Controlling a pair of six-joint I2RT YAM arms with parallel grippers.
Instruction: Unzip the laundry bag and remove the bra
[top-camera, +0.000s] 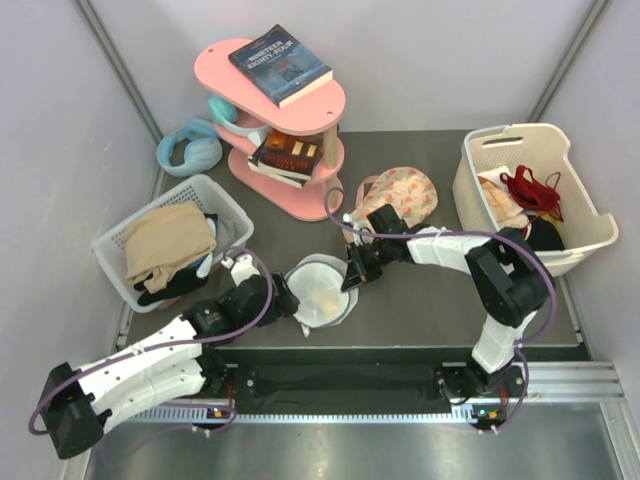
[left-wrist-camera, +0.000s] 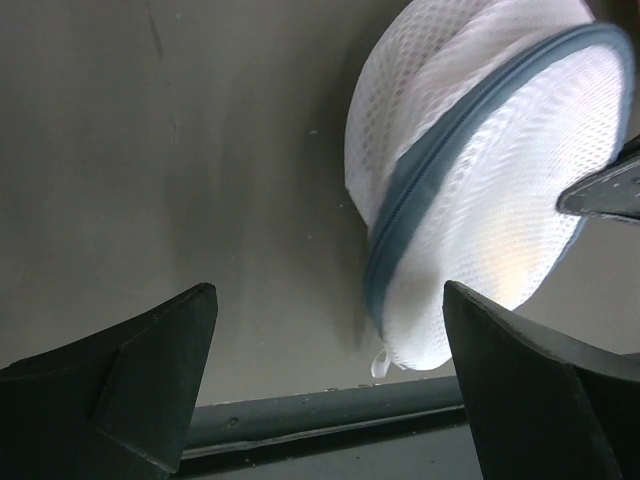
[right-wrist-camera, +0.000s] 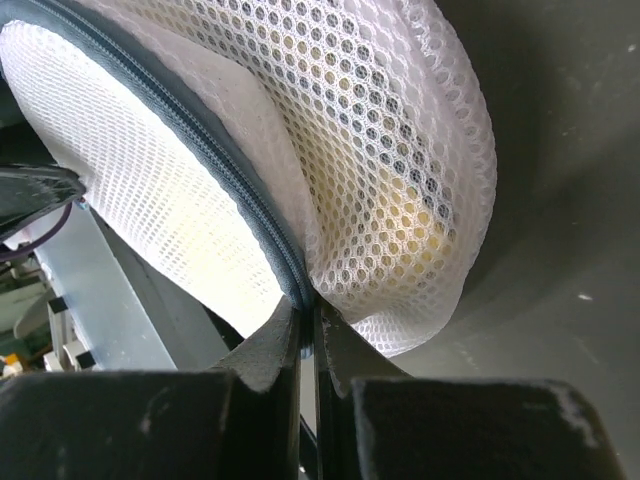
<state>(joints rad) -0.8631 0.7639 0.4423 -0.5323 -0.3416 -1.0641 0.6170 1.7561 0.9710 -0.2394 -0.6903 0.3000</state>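
The laundry bag (top-camera: 318, 292) sits tilted at mid-tabletop (top-camera: 420, 310) between both arms, with the yellow bra (right-wrist-camera: 395, 200) showing faintly through its mesh. The right pincer (right-wrist-camera: 308, 335) is clamped tight on the bag's rim at the zip (right-wrist-camera: 230, 190). The left pincer (left-wrist-camera: 325, 320) stands wide open just beside the bag, its 2 fingers holding nothing.

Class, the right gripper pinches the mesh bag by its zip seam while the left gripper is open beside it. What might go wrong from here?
1. The right gripper is shut on a thin fold of the laundry bag at the zip; the mesh may slip out or snag.
2. The left gripper is open, holding nothing, so the tilted bag may swing or twist when pulled.
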